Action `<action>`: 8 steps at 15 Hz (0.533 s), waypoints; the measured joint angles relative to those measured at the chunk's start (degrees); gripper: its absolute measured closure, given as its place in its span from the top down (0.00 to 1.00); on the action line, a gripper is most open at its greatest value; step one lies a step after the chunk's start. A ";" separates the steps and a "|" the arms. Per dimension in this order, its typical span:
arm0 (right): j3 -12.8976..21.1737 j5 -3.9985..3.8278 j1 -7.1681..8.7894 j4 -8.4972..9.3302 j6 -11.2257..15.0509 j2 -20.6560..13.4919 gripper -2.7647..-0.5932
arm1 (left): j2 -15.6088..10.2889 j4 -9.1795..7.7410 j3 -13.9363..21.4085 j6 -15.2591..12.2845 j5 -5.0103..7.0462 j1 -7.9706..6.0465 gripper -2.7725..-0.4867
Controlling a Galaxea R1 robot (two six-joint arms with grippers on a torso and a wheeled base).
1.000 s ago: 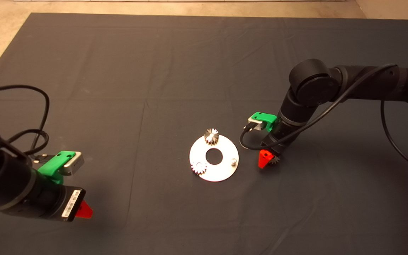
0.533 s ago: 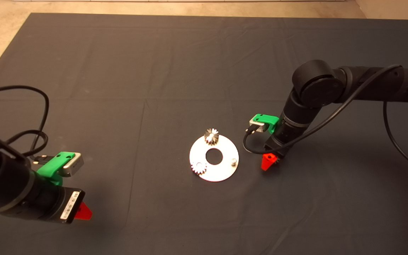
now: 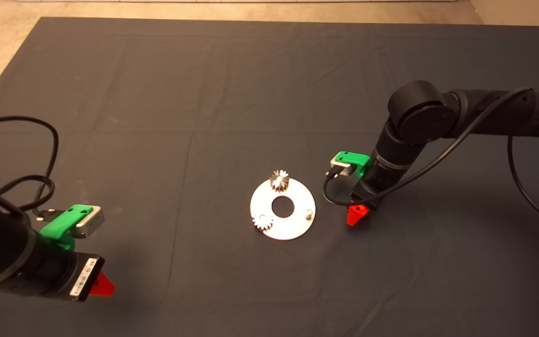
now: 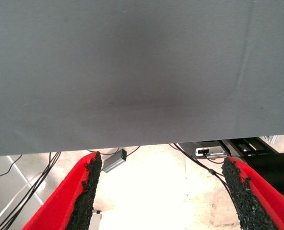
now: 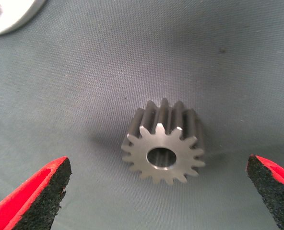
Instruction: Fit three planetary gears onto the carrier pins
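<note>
1. The left tool (image 3: 101,286) hangs over the near left part of the dark mat (image 3: 204,93) that covers the tabletop, well apart from the parts. Its red fingers (image 4: 70,201) are about half open with nothing between them; beyond the mat's edge its wrist camera shows pale floor and some cables.
2. Near the mat's middle lies the silver disc (image 3: 293,227). One gear (image 3: 279,180) sits on the far pin, a second gear (image 3: 263,221) on the near left pin.
3. The third pin (image 3: 308,214), on the disc's right side, stands bare.
4. Just right of the disc, the right tool (image 3: 357,214) is low over the mat. Its fingers (image 5: 41,201) are spread apart on either side of the third gear (image 5: 163,143), which lies flat on the mat, touching neither pad.
</note>
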 joint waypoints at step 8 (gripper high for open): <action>-0.02 0.00 -1.56 -1.35 -0.01 -0.16 0.90 | -1.23 -0.32 0.59 0.65 -0.05 0.00 0.56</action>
